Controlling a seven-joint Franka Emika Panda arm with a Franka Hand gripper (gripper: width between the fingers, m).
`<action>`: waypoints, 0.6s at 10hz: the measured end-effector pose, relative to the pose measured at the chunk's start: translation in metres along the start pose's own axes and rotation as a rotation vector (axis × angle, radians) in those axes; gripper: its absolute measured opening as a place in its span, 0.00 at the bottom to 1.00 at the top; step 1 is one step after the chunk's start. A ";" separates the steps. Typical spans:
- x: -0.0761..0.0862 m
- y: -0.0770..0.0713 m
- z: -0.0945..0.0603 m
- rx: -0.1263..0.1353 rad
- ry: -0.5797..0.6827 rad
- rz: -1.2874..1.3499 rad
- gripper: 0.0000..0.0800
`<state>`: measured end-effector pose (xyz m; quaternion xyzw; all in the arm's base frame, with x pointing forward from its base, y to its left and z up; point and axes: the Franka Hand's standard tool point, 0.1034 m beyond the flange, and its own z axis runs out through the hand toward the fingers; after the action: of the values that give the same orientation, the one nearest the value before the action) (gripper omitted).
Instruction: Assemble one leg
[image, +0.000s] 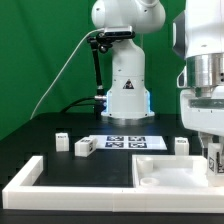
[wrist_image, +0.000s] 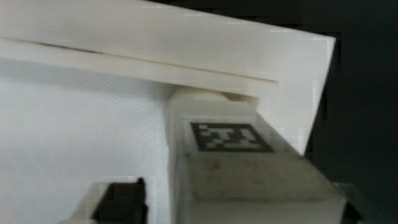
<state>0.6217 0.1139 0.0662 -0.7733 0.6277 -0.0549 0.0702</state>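
Observation:
In the wrist view, a white leg (wrist_image: 228, 150) with a black-and-white square tag on its face sits between my gripper's (wrist_image: 240, 207) two dark fingers (wrist_image: 121, 200). The gripper is about half open around it. The leg's far end rests against a corner of the large flat white tray (wrist_image: 89, 110). In the exterior view my gripper (image: 213, 158) hangs over the right part of the tray (image: 160, 172), at the exterior view's right. The leg itself is partly cut off there by the picture's right edge.
Three more small white legs stand on the black table (image: 60, 141) (image: 83, 147) (image: 181, 144). The marker board (image: 125, 142) lies in front of the robot base. A long white L-shaped border bar (image: 40, 180) runs along the front and left.

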 end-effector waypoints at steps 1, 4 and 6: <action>0.000 -0.001 -0.001 -0.004 0.002 -0.125 0.69; -0.001 -0.005 -0.004 -0.011 -0.003 -0.515 0.81; 0.001 -0.007 -0.004 -0.012 0.002 -0.744 0.81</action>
<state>0.6275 0.1142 0.0713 -0.9490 0.3039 -0.0737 0.0401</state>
